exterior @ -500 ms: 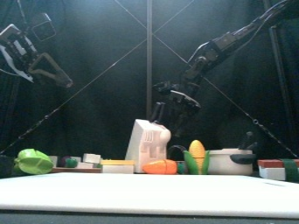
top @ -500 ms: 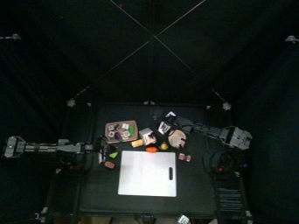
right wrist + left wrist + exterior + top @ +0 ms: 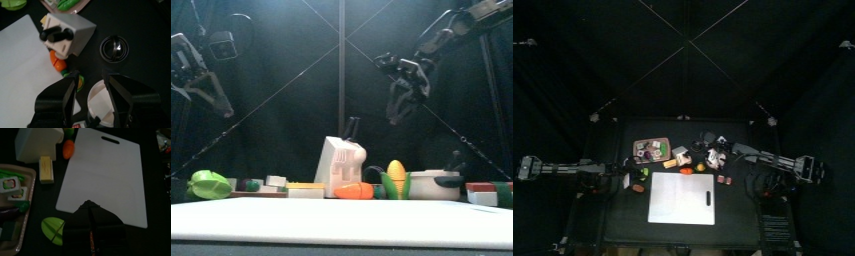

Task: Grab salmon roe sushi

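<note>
Two grippers, one table. Left gripper (image 3: 87,205): raised at the table's left, jaws nearly shut, pinching nothing. Tray (image 3: 31,183): back left, holding small sushi pieces. Salmon roe sushi: cannot be told for certain; a red-orange piece (image 3: 640,187) lies just left of the cutting board (image 3: 100,173). Knife block (image 3: 67,32): behind the board. Right gripper (image 3: 90,87): above the white pot, jaws apart, empty.

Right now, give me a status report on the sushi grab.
Left gripper nearly shut, empty. Right gripper open, empty. Sushi tray untouched; roe piece not discernible. Nothing blocking.
</note>
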### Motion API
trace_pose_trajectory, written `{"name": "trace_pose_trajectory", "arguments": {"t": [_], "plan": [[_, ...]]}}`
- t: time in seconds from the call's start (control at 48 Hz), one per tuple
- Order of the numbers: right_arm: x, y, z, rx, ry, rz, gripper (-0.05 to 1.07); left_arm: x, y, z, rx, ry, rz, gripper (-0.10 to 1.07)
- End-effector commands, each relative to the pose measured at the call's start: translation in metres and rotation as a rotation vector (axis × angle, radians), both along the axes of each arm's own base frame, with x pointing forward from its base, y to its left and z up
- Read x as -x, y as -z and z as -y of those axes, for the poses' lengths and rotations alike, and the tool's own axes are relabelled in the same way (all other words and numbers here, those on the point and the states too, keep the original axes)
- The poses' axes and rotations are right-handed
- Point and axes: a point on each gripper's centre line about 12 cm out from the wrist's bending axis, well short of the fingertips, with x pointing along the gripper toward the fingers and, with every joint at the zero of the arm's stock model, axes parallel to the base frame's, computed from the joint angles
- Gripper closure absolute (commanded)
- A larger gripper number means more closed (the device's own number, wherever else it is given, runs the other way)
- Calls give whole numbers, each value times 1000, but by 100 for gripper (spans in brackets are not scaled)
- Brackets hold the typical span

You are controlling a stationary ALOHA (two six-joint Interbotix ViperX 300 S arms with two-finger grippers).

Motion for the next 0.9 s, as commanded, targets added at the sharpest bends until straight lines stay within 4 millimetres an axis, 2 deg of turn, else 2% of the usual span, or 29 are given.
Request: {"name": "trace_pose_trajectory", "arguments": {"t": [0.0, 0.146, 0.292, 0.479, 0.646, 0.875], "plan": [[11, -12, -4, 54, 2, 112, 23, -1, -4, 3, 7, 18, -16, 38], [16, -13, -9, 102, -10, 188, 23, 3, 5, 11, 7, 59, -49, 16], [15, -5, -9, 114, -22, 169, 23, 6, 16, 24, -26, 148, -82, 1], [10, 8, -10, 96, -35, 129, 23, 5, 22, 35, -65, 226, -76, -3], [4, 19, -11, 81, -47, 98, 23, 3, 26, 36, -63, 229, -98, -3], [-1, 28, -11, 68, -53, 69, 23, -7, 45, 37, -74, 239, -216, -3]]}}
